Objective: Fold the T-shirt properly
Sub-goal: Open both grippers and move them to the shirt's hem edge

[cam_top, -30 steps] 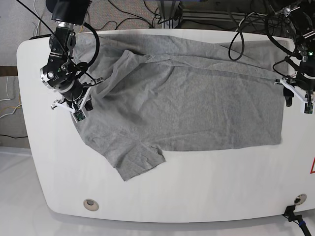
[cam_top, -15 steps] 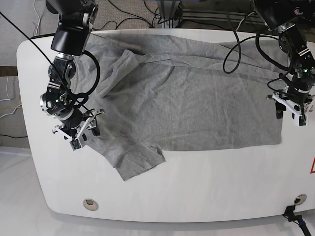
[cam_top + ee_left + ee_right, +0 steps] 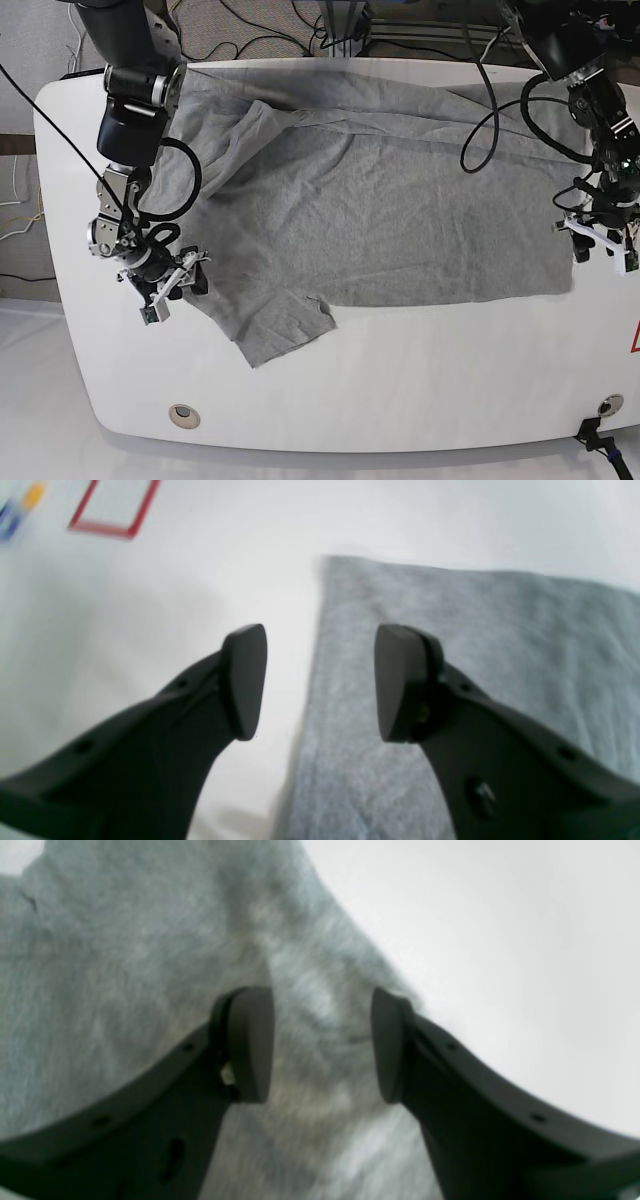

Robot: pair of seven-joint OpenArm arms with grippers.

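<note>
T-shirt [image 3: 370,190], heather grey and wrinkled, is lying spread across the far half of the white bench [image 3: 420,380], taking up most of its width. One sleeve is sticking out toward the near edge in the base view, its corner pointing at the bare bench. A long crease is running across the upper part of the cloth. No print is showing on the upward side.

Right gripper [image 3: 168,288] is hanging low at the shirt's edge on the base view's left, just beside the sleeve. In the right wrist view its two dark fingers [image 3: 250,1040] are standing apart with a clear gap, and grey cloth is lying beneath and between them; nothing is pinched. Whether the fingertips are touching the fabric cannot be told, since that view is blurred.

Left gripper [image 3: 602,242] is sitting at the opposite side, by the shirt's straight hem near the bench's end. In the left wrist view its fingers [image 3: 245,680] are likewise spread wide and empty. The hem edge is running between them: one finger is over bare bench, the other over cloth. Both are well above the cloth, not touching it.

A red-outlined marking [image 3: 112,507] is showing on the bench surface, well apart from the hem.
</note>
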